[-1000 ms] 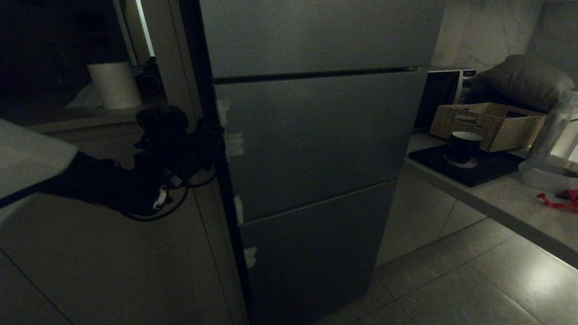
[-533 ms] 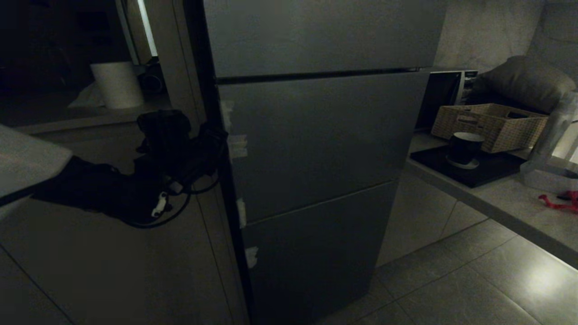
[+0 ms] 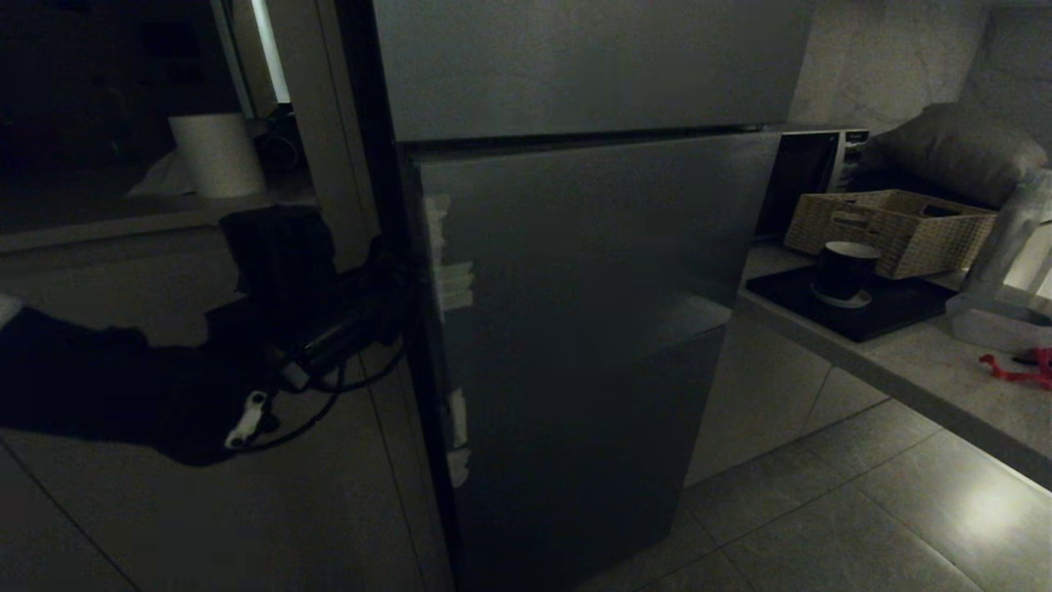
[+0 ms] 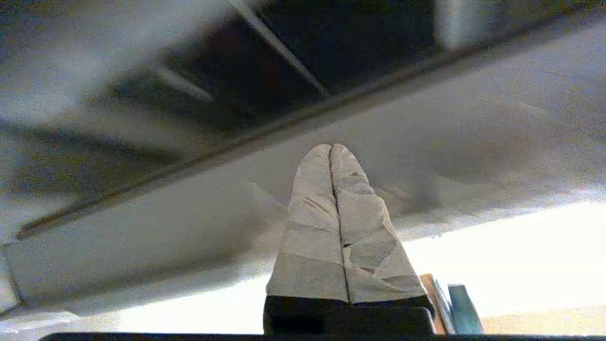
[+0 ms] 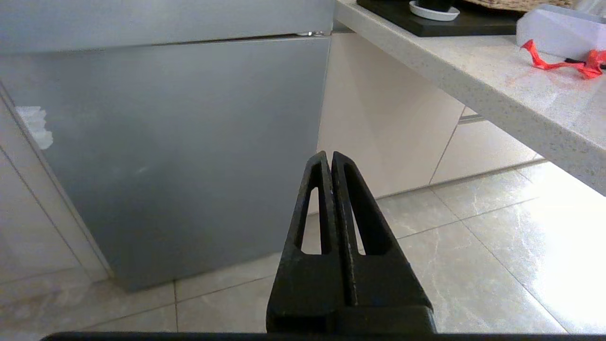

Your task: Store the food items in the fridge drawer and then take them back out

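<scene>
- Head view: the left claw (image 3: 394,271) is sitting at the left-hand vertical edge of the fridge door (image 3: 575,329), beside the pale tape patches there. That door is standing slightly ajar under the closed upper door. Whether the claw is actually gripping or hooking the edge I cannot tell; it is too dark. The door's long axis is running upright, so any swing should probably go sideways from that edge. No food items or fridge drawer are showing; presumably they are behind the door.
- Left wrist view: the left claw (image 4: 334,151) is showing its wrapped fingers pressed flat together, nothing between them, pointing at a pale panel.
- Right wrist view: the right claw (image 5: 330,158) is hanging fully closed and empty, well apart from the fridge door (image 5: 180,142), which makes the left arm the nearer one. A red scrap (image 5: 558,60) is lying on the surface (image 5: 473,80).
</scene>
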{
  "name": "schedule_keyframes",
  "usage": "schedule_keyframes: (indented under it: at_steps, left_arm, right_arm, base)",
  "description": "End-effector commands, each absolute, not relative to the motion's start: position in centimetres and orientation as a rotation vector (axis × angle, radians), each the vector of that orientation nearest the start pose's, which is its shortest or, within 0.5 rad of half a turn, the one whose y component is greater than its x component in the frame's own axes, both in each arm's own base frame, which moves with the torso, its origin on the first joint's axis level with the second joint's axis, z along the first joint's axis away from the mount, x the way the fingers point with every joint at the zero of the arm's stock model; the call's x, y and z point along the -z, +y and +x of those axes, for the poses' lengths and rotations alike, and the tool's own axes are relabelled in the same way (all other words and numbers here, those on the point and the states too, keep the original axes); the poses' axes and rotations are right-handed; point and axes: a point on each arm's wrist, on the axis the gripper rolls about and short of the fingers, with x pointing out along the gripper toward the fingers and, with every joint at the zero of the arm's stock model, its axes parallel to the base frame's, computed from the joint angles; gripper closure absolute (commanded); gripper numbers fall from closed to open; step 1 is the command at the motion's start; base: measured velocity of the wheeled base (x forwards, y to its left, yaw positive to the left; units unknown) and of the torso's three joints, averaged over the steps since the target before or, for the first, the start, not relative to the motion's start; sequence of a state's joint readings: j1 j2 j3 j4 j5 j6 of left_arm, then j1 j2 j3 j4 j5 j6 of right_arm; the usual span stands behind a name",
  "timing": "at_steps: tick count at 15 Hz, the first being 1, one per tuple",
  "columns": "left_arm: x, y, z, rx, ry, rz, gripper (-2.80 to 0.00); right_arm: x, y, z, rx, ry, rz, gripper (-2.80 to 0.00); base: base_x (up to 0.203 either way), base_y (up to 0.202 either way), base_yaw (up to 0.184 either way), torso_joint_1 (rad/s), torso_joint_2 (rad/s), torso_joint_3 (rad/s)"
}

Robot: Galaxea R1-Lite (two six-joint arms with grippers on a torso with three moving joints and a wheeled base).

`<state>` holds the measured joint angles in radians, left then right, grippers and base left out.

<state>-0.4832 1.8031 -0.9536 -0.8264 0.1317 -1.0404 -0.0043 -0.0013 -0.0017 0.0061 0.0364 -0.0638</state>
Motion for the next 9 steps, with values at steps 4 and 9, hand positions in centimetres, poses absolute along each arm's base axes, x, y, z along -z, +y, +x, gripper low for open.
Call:
schedule_keyframes:
  at_steps: [4, 9]
  left_arm:
    - [-24.6, -15.1, 21.2, 0.467, 0.166, -1.060, 0.00]
    - [-25.8, -9.5, 12.6, 0.507, 0.070, -1.059, 0.00]
  right_arm:
    - [-7.5, 0.1, -2.3, -0.032, 0.004, -0.064, 0.00]
    - [-7.5, 0.1, -2.3, -0.032, 0.002, -0.064, 0.00]
  base:
    - [0.000, 0.000, 0.000, 0.000, 0.00, 0.000]
    - [0.000, 0.000, 0.000, 0.000, 0.00, 0.000]
